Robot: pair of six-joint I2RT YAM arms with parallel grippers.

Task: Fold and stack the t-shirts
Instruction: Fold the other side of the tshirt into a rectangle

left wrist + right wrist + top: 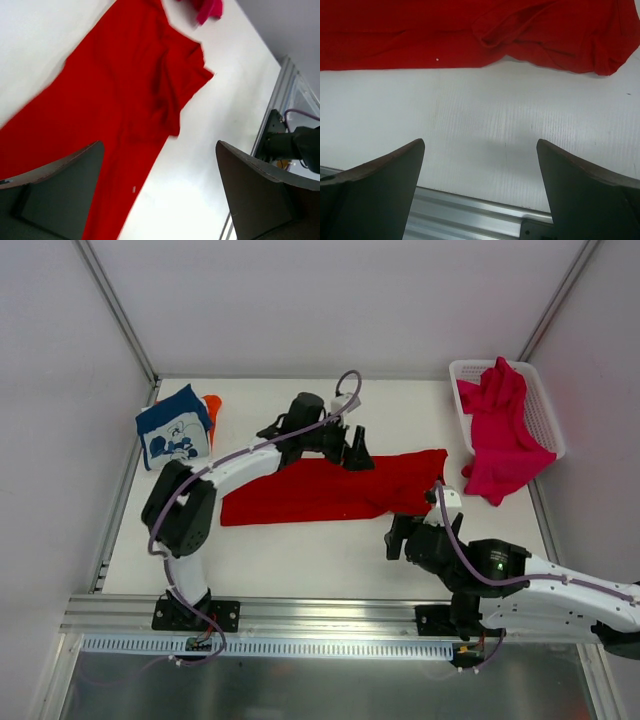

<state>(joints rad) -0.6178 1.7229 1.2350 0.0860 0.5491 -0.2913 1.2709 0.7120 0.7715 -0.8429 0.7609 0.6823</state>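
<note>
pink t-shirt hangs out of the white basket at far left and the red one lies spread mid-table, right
Wrong corner: the pink t-shirt hangs out of the white basket at the far right, per the top external view. The red one does lie spread mid-table.

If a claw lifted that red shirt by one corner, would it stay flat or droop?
Probably droop: the red t-shirt lies limp and creased, like thin soft cloth. Pushed, it would likely bunch up rather than slide whole, as the folds already in it hint.

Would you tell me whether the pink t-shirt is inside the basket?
Half in: the pink t-shirt drapes over the basket rim onto the table.
</note>
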